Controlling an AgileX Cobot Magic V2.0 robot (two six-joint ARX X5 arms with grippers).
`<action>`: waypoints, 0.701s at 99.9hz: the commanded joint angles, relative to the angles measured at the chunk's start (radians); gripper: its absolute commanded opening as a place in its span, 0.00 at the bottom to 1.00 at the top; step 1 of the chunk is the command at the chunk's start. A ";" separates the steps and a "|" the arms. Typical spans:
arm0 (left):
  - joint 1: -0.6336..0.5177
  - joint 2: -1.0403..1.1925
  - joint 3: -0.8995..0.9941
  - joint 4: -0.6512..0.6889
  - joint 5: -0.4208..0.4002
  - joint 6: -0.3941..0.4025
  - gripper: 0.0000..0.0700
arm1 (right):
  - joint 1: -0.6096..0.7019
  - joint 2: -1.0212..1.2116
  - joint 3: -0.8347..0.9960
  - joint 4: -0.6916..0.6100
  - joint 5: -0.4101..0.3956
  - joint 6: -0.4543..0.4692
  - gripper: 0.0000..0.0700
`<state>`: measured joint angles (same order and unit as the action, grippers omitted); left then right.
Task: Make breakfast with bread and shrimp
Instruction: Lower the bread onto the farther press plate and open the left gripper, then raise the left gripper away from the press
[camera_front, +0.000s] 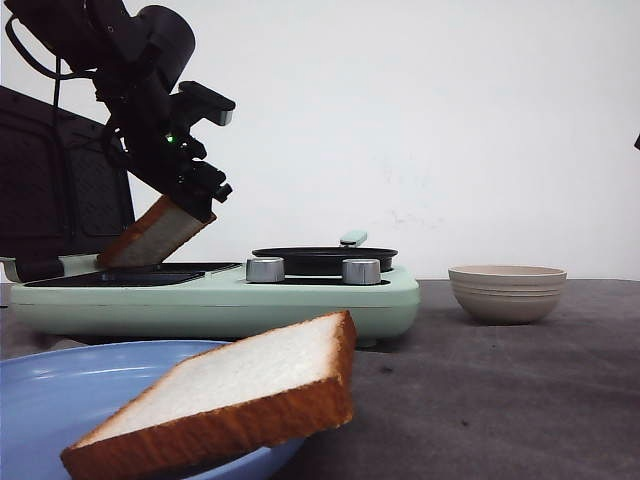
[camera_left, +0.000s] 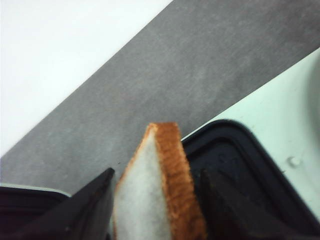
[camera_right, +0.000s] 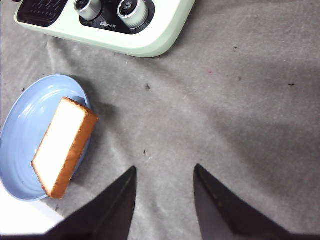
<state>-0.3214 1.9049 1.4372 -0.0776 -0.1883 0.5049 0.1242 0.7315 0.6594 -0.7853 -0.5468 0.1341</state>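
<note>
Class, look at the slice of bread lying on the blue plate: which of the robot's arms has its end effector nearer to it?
Right. The right end effector hovers open over the grey mat beside the blue plate holding that slice. The left end effector is farther back, over the green cooker, gripping another slice.

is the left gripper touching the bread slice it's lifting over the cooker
Touching. In the left wrist view the bread slice sits pinched between both dark fingers of the left gripper, no gap on either side.
</note>
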 joint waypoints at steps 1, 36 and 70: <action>-0.005 0.029 0.027 0.011 0.010 -0.055 0.41 | 0.003 0.004 0.014 0.002 -0.002 -0.014 0.31; -0.006 0.029 0.027 0.014 0.040 -0.082 0.41 | 0.003 0.004 0.014 0.002 -0.002 -0.014 0.31; -0.006 -0.022 0.027 0.009 0.041 -0.160 0.41 | 0.003 0.004 0.014 0.002 -0.002 -0.014 0.31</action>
<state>-0.3218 1.9041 1.4372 -0.0769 -0.1516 0.3790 0.1242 0.7315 0.6594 -0.7853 -0.5468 0.1341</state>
